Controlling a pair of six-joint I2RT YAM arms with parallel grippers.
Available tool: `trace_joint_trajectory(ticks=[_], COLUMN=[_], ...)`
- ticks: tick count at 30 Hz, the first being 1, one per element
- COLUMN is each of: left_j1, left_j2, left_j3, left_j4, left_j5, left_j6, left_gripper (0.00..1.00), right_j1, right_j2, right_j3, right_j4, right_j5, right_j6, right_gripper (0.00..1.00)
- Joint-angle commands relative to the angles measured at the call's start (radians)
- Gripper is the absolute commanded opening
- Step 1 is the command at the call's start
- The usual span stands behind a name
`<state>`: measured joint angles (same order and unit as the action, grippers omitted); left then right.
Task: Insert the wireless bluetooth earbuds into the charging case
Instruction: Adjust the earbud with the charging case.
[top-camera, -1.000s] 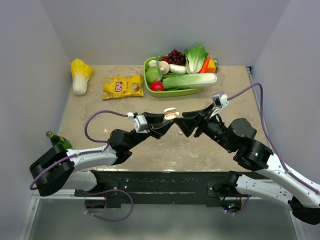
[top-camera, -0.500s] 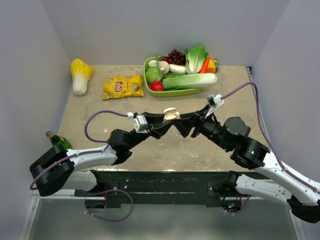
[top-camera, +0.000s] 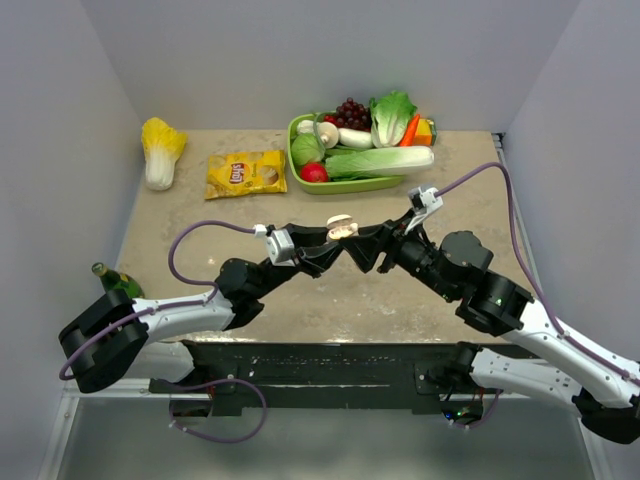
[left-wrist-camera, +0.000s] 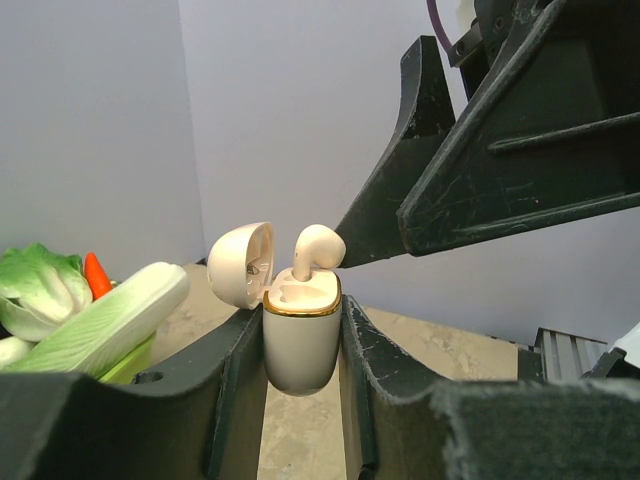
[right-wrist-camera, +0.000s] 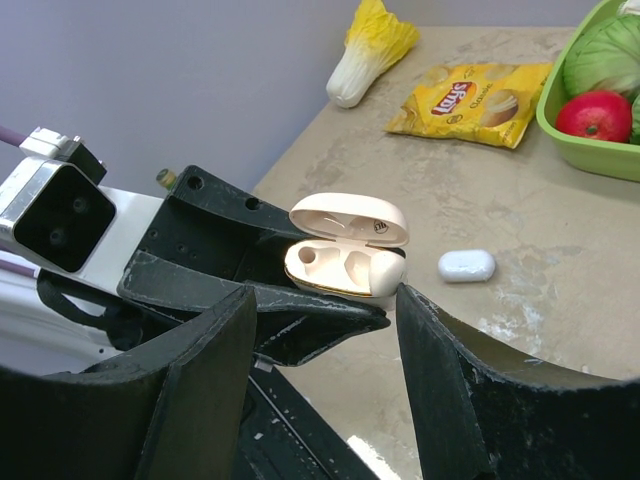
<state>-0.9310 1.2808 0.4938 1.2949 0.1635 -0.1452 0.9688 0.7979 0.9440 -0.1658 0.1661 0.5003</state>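
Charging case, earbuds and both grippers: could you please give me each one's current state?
charging case: lid open, held upright
earbud: standing in the case, not fully seated
small closed white case: lying loose on the table
left gripper: shut on the charging case
right gripper: open, fingertip beside the standing earbud

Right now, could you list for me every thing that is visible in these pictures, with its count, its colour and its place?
charging case: one, white, lid open, clamped in the left gripper above the table
earbud: one, cream, standing in the case, at a right fingertip
small closed oval case: one, white, on the table beyond the case
chip bag: one, yellow, far left of centre
napa cabbage: one, yellow-white, far left corner
tray: one, green, far middle, holding vegetables and grapes
bottle: one, green, near left edge
table: one, beige
left gripper: one, black, shut on the case
right gripper: one, black, open, facing the case
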Motion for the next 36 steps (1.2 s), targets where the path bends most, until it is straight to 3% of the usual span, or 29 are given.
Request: trace_joint_trajectory(ticks=[1,31,36], left_j1=[0.001,0.001,0.001], left_j2=[-0.015,0.022,0.012], left_j3=[0.014,0.035,0.02], left_j4=[0.601,0.603,0.603], left_j5=[0.001,0.016,-0.016], left_j6=[0.016,-0.005,0.021], left_gripper=[0.0,0.0,0.0], right_j1=[0.004,0.004,0.004], right_j2=[-0.002,0.044,-0.012], right_j3=[0.022,0.061,0.056], right_j4=[0.034,0.068,0.127], right_j5=[-0.002,-0.059,-0.096], right_j6=[0.018,0.02,-0.031], right_gripper=[0.61,0.63,0.63])
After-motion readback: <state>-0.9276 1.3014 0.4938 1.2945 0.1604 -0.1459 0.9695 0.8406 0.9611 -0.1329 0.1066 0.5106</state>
